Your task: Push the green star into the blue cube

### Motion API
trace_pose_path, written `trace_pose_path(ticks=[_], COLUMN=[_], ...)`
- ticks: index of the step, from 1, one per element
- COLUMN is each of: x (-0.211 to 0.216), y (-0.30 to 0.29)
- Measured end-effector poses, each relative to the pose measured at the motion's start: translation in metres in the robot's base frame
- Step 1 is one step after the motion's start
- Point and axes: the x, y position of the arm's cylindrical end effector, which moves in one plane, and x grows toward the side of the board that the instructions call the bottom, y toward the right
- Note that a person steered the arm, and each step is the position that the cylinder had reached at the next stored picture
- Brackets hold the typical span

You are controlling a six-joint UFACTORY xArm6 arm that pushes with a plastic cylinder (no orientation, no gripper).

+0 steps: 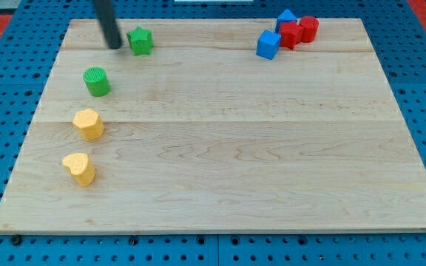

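The green star (pixel 140 40) lies near the top left of the wooden board (pixel 220 148). My tip (pixel 115 46) is just to the star's left, a small gap apart. The blue cube (pixel 268 45) sits far to the right along the top edge, at the lower left of a small cluster of blocks.
A second blue block (pixel 287 17), a red block (pixel 290 34) and a red cylinder (pixel 308 28) crowd the blue cube at the top right. A green cylinder (pixel 96 81) and two yellow blocks (pixel 88 124) (pixel 79 168) run down the left side.
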Motion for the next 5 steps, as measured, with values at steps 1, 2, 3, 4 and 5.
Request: trace_pose_path(ticks=[1,2,3,4,5], x=[0.000,0.007,-0.013,-0.025,-0.025], y=[0.108,0.060,0.059,0.086,0.096])
